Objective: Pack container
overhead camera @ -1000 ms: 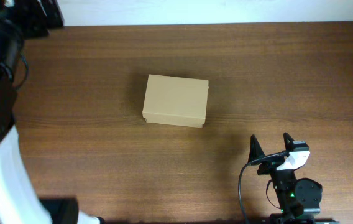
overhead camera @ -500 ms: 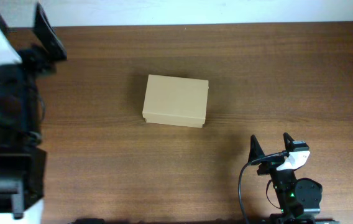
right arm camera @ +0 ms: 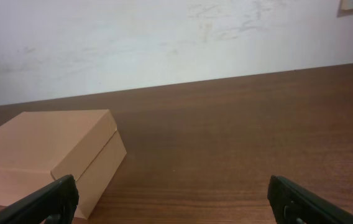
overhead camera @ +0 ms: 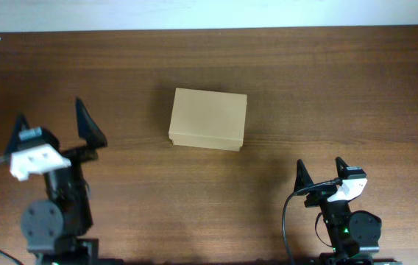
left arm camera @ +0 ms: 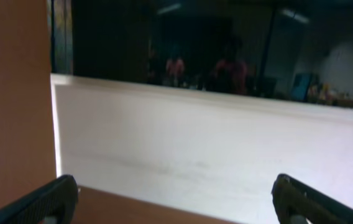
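Observation:
The container (overhead camera: 208,118) is a plain tan cardboard box with its lid shut, lying on the wooden table near the middle. It also shows at the lower left of the right wrist view (right arm camera: 46,155). My left gripper (overhead camera: 53,125) is open and empty at the table's left side, well left of the box; in the left wrist view (left arm camera: 173,202) its fingers show before a white wall. My right gripper (overhead camera: 319,171) is open and empty at the front right, below and right of the box, and its fingers show in the right wrist view (right arm camera: 176,202).
The dark wooden table (overhead camera: 341,88) ends at a white wall along the back (overhead camera: 209,13). Both arm bases stand at the front edge.
The left arm has swung down from the far left corner to the table's left side, gripper open. The right arm and the box have not moved.

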You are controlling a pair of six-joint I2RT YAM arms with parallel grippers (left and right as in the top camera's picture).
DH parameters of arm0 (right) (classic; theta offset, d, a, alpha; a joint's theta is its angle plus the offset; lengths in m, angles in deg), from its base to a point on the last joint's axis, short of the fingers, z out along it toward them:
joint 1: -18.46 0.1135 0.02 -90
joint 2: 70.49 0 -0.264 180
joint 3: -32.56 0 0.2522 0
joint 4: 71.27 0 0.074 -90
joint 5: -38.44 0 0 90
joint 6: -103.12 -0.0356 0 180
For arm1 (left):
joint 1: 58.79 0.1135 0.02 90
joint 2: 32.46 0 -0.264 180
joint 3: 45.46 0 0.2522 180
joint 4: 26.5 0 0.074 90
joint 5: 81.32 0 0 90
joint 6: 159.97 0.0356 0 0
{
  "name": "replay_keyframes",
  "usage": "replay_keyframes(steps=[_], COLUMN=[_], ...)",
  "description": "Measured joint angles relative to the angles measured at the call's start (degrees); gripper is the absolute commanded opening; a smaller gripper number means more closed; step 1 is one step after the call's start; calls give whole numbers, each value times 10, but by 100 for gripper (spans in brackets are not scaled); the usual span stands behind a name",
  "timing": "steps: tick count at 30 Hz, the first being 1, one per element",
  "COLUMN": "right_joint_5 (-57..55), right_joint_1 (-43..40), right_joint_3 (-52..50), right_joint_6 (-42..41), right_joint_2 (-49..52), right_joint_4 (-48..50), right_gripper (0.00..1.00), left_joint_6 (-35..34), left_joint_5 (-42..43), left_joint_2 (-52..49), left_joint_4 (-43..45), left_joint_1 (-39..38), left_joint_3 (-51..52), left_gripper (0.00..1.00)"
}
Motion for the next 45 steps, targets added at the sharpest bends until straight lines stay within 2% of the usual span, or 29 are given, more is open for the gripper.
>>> replay_keyframes(steps=[8,19,28,35,45], right_joint_5=[0,0,0,0,0], right_joint_1=[0,0,0,0,0], right_joint_3=[0,0,0,0,0], right_joint_6=[0,0,0,0,0], right_joint_2=[0,0,0,0,0], right_joint_4=[0,0,0,0,0], right_gripper=[99,99,99,99,99], left_joint_6=[0,0,0,0,0], left_joint_5=[-2,-2,-2,-2,-1], left_joint_2=[112,220,296,303,304], left_joint_4=[34,36,31,14,-94], left_joint_1=[0,0,0,0,0], left_joint_3=[153,267,319,329,329], left_gripper=[100,100,100,100,100])
